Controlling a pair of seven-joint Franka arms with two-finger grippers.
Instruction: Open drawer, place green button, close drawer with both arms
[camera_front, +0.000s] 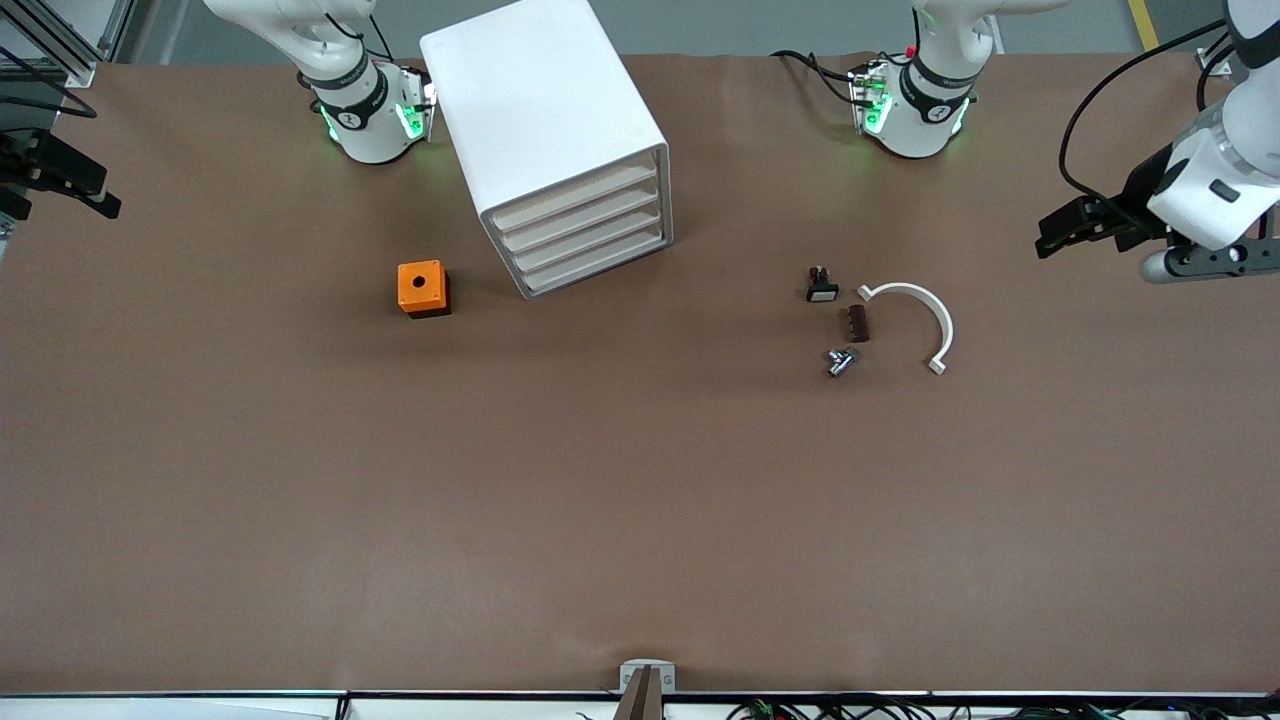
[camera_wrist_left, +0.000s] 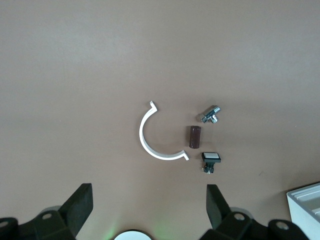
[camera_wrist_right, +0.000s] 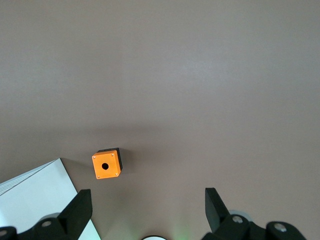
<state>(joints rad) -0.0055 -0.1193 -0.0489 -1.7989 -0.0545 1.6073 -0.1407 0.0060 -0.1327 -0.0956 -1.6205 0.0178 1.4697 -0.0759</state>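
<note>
A white cabinet (camera_front: 545, 120) with several drawers (camera_front: 585, 232), all shut, stands between the arm bases. No green-capped button shows in any view. My left gripper (camera_front: 1048, 238) hangs open and empty over the left arm's end of the table; its wrist view (camera_wrist_left: 150, 200) looks down on a cluster of small parts. My right gripper (camera_front: 100, 200) hangs open and empty at the right arm's end; its wrist view (camera_wrist_right: 148, 202) shows the orange box (camera_wrist_right: 106, 164) and a cabinet corner (camera_wrist_right: 35, 195).
The orange box with a hole (camera_front: 423, 288) sits beside the cabinet. Toward the left arm's end lie a black-and-white switch (camera_front: 822, 286), a brown block (camera_front: 858, 323), a silver metal part (camera_front: 840, 361) and a white curved clamp (camera_front: 925, 310).
</note>
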